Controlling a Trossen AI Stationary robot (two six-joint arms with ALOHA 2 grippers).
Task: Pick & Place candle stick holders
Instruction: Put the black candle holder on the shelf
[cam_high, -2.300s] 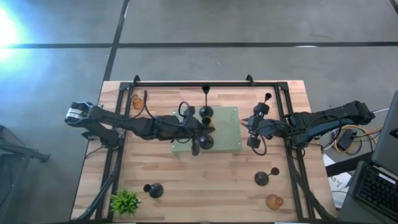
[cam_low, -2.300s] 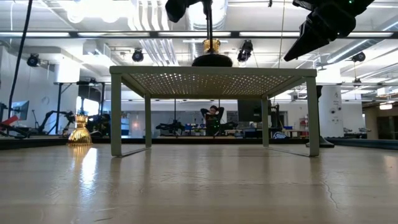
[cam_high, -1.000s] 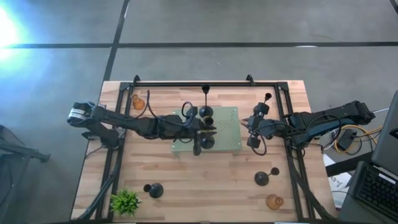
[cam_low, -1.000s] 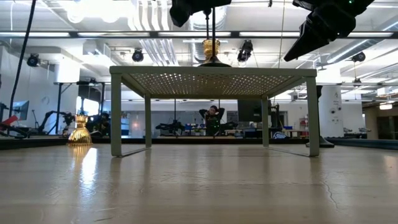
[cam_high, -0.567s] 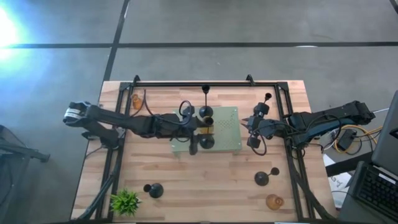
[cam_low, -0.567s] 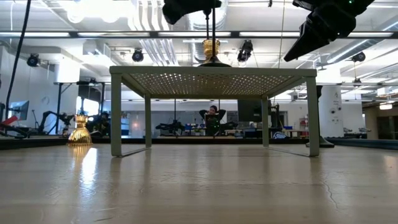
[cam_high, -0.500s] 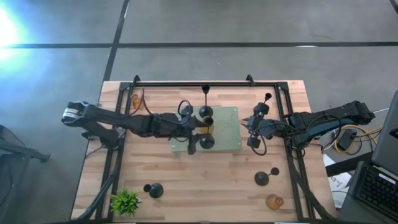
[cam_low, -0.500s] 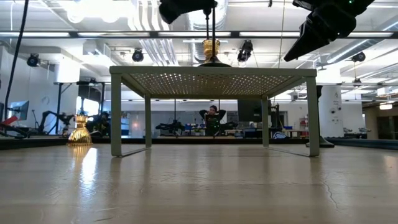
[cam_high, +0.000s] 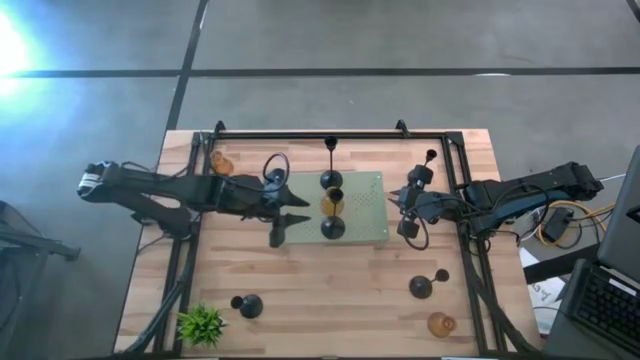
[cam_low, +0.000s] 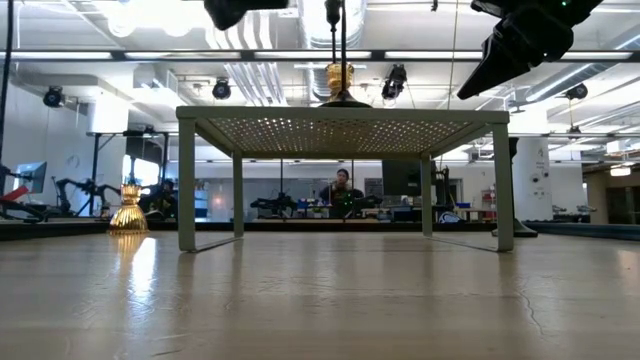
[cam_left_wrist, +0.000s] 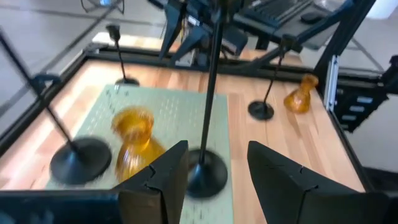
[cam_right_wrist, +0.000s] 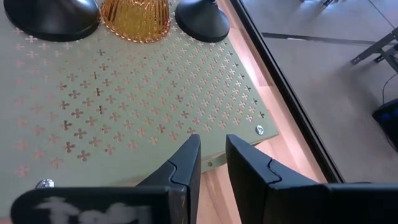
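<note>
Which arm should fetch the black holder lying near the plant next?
Left, probably. The left gripper is open and empty over the mat's left part, on the same side as that black holder beside the plant. The right gripper sits across the mat, farther away.

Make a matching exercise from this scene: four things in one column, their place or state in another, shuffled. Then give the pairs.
Things:
1. small plant
2. left gripper
3. pale green mat
4. amber holder on the mat

Place or state:
a. open and empty, over the mat's left part
b. between two black holders
c. at the table corner in the lower left of the high view
d. raised on legs, mid-table

Pairs: 1-c, 2-a, 3-d, 4-b
</note>
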